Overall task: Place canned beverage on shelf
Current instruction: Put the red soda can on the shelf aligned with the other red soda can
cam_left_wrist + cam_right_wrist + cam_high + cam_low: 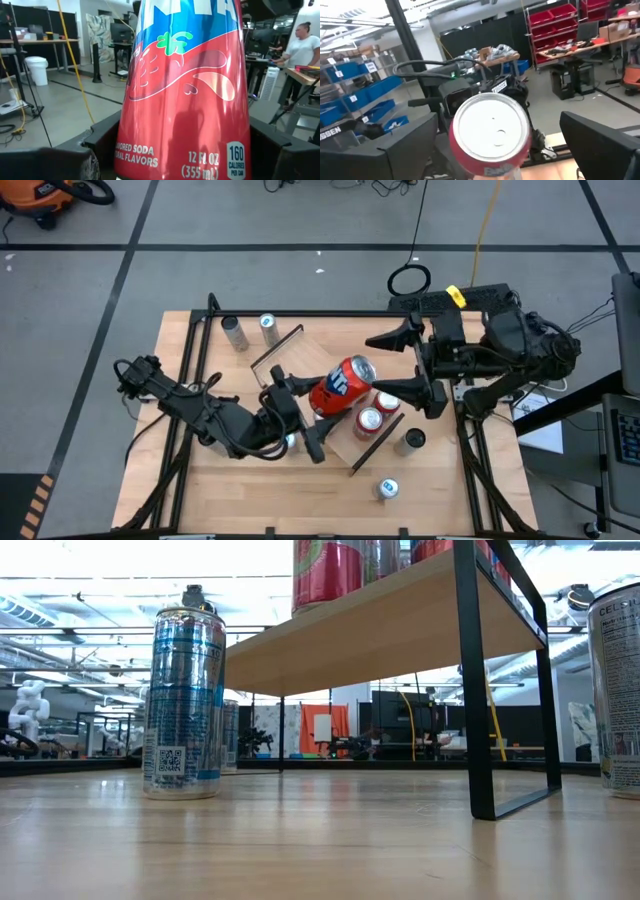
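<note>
- Overhead: the left gripper (pixel 305 415) is closed partway around a red can (pixel 342 384), lifting it tilted above the shelf (pixel 300 352), a light board with black rails at its short ends. Two other red cans (pixel 376 412) already stand on the board. The right gripper (pixel 408 366) hangs spread wide just beside the can's top, holding nothing. Loose silver cans (pixel 236 334) sit on the counter (pixel 170 350).
- Table level: the shelf (pixel 400 620) stands raised on thin black legs, cans on top, and a tall silver-blue can (pixel 184 695) is on the counter (pixel 320 850) beside it. The wood looks smooth and flat, so a can should stand steadily if it is set down upright.
- Left wrist: the can (pixel 185 90) fills the view, the fingers (pixel 70 160) clamping its lower body. I judge it stiff but thin-walled, glossy and slippery, fairly heavy if full; a grip around the middle of the body suits it best.
- Right wrist: the can's silver lid (pixel 492 125) faces this camera between the parted fingers (pixel 600 140). Behind is a workshop with blue and red storage bins.
</note>
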Robot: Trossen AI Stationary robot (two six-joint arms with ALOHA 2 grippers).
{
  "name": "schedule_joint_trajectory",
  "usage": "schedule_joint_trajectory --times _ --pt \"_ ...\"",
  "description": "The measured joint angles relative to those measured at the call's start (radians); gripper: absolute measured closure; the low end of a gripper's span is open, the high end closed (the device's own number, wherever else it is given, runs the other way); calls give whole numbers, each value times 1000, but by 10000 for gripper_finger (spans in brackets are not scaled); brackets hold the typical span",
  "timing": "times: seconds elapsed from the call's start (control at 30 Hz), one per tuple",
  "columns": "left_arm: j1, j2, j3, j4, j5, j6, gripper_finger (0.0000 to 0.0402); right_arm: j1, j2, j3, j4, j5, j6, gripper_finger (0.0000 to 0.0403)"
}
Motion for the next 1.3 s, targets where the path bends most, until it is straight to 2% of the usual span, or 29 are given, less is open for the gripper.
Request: schedule_joint_trajectory --times 0.2,0.77,1.13,1.3 --pt "8 0 0 0 0 -1 108 -35 36 0 0 -101 6 4" --pt "14 0 0 -9 -9 -3 108 -51 62 0 49 -104 -50 16" --pt "19 0 0 -17 -12 -3 107 -52 62 0 24 -125 -56 118" --pt "19 0 0 -26 -29 -2 71 -52 59 0 5 -125 -59 133"
